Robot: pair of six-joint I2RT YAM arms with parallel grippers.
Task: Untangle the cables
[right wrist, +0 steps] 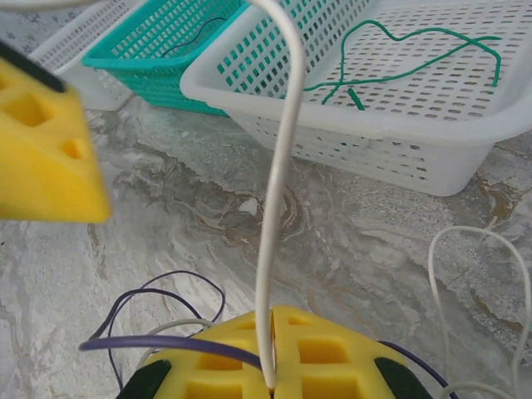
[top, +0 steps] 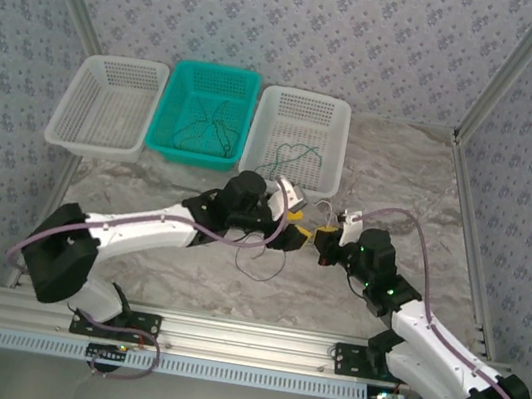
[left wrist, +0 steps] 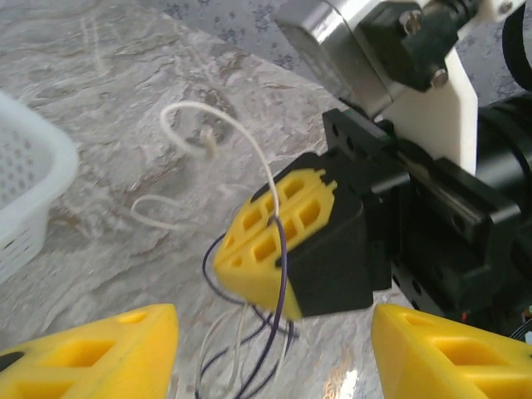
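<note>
A tangle of thin white and purple cables [top: 261, 260] lies on the marble table between the arms. My right gripper [right wrist: 274, 320] [top: 323, 241] is shut on a white cable [right wrist: 278, 166] that rises from the seam of its yellow fingers. A purple cable [right wrist: 166, 342] runs into the same seam. My left gripper [left wrist: 274, 337] [top: 290, 226] is open, its yellow fingers [left wrist: 91, 349] standing either side of the right gripper's shut fingers [left wrist: 270, 241]. White [left wrist: 241, 137] and purple [left wrist: 278, 274] strands hang from those fingers down to the table.
Three baskets stand at the back: a white one [top: 107, 104], a teal one [top: 174, 109] holding dark strands [top: 203, 119], and a white one [right wrist: 349, 125] with a green cable [right wrist: 399, 71] inside. Aluminium rails frame the table's sides and front.
</note>
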